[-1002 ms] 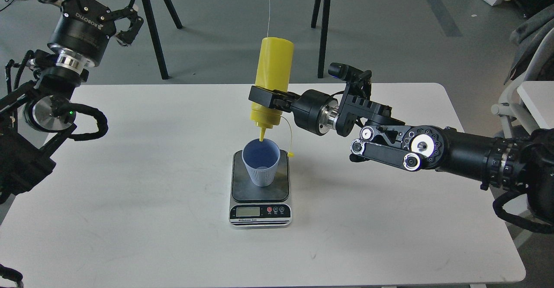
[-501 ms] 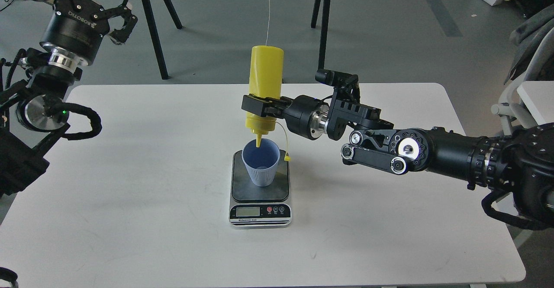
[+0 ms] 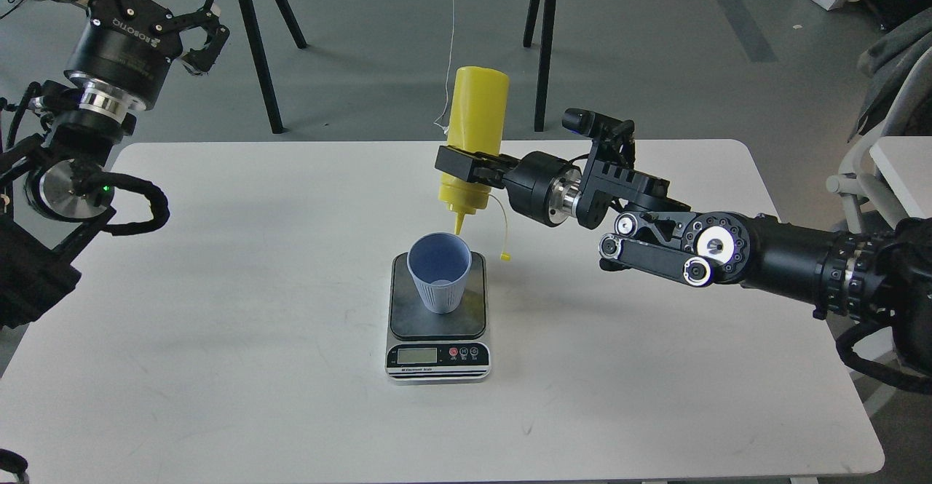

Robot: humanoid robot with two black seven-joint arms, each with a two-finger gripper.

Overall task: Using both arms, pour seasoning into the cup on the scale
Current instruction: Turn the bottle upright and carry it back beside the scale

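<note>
near the middle of the tabletop you see the cup (image 3: 439, 271) upright on the scale (image 3: 437, 316). your right gripper (image 3: 460, 165) grasps the seasoning (image 3: 475, 124) upside down, nozzle just above the cup's far rim. beyond the far left corner, your left gripper (image 3: 204, 25) hangs splayed and empty.

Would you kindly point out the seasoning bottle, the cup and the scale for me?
seasoning bottle (image 3: 477, 116), head view, on its yellow body above the gripper.
cup (image 3: 437, 291), head view, on its ribbed outer wall.
scale (image 3: 473, 306), head view, on its bare dark plate.
</note>
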